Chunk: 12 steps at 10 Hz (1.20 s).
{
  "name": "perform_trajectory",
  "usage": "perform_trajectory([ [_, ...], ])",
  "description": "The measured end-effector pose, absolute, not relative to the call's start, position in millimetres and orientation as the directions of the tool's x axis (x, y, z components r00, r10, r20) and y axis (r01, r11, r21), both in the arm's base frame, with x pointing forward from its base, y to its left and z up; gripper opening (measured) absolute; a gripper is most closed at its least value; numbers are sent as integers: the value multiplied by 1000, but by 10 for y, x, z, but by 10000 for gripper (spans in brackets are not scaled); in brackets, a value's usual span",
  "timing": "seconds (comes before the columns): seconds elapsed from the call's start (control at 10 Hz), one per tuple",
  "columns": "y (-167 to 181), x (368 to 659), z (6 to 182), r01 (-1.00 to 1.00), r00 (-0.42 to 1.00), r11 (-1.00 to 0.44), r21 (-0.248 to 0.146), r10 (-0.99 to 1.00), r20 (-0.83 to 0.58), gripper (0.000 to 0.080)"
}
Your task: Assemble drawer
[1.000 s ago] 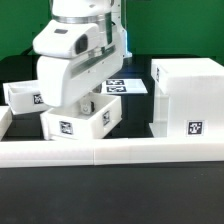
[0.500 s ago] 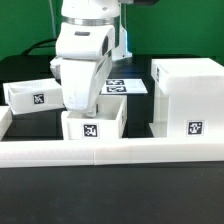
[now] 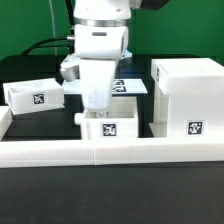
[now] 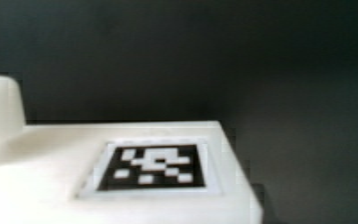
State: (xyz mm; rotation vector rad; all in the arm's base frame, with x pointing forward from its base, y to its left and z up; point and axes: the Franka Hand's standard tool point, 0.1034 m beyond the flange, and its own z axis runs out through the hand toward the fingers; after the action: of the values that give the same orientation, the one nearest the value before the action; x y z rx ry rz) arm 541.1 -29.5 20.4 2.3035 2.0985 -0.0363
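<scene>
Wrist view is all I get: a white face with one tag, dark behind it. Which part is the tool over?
Observer: A tray, sitting just behind the long low wall. The tool reaches down at its rear edge, fingertips hidden.
Operator: Where's the housing?
Observer: The housing stands upright close beside that tray, on the exterior view's right. I can't tell whether they touch.
Operator: Second tray?
Observer: The other tray lies apart at the exterior view's left, further back, with its tag facing the camera.
</scene>
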Motion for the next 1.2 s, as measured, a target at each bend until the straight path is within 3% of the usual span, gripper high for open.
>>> perform_trajectory([
  [1.2,-111,5379,109,999,33,-33,-7,998,-46,43],
])
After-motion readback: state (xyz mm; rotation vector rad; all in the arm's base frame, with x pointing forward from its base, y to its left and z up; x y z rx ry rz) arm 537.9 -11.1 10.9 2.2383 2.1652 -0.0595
